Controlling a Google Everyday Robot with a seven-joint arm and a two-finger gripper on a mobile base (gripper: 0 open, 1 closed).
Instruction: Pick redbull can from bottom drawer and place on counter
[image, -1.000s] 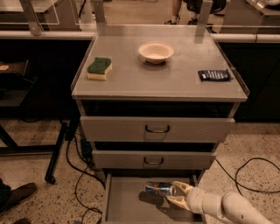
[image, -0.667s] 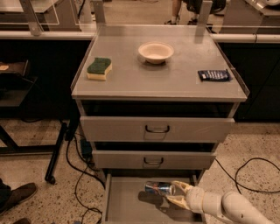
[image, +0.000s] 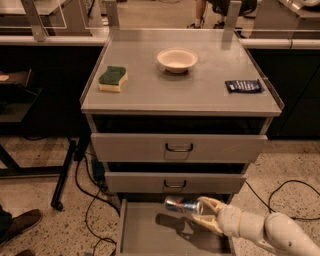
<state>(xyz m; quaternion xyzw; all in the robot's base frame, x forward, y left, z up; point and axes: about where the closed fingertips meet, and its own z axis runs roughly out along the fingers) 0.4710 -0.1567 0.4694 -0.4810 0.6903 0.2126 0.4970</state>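
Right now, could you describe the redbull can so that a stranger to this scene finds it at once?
Find the grey cabinet with three drawers; the bottom drawer is pulled open. Above its floor, the gripper holds the redbull can lying sideways. It is the only shiny blue-silver cylinder, unlike the flat dark packet on the counter.

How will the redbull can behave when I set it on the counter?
Held sideways by the gripper over the bottom drawer, the redbull can would probably roll if laid on the counter. Its shiny metal looks slippery.
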